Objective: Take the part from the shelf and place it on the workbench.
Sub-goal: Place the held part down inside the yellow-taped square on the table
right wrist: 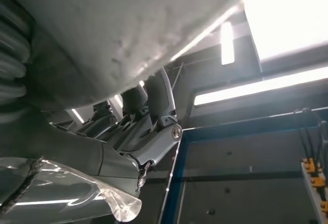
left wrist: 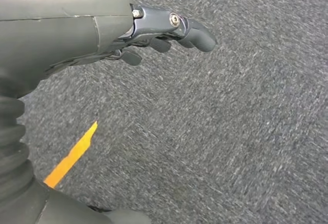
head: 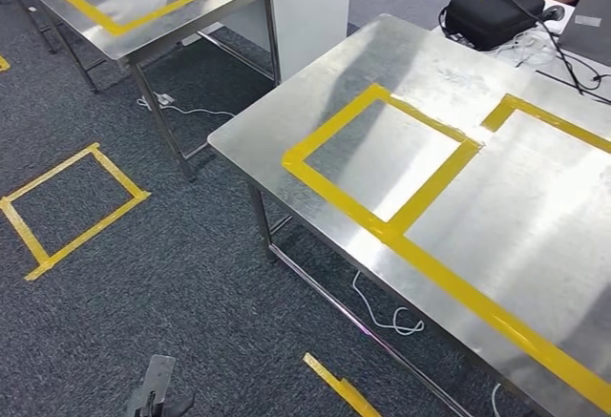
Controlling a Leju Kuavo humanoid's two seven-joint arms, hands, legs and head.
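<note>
Wrapped partly in clear plastic film (right wrist: 77, 193), the right robot hand (right wrist: 139, 126) has its fingers curled, raised toward ceiling lights. The left robot hand (left wrist: 155, 29) hangs over grey carpet (left wrist: 232, 131) beside a yellow tape strip (left wrist: 72, 155), holding nothing, fingers loosely apart. Ahead stands a steel desk (head: 346, 64) marked with yellow tape rectangles (head: 382, 221); a black bag (head: 494, 11) sits at its far edge. No readable writing shows.
</note>
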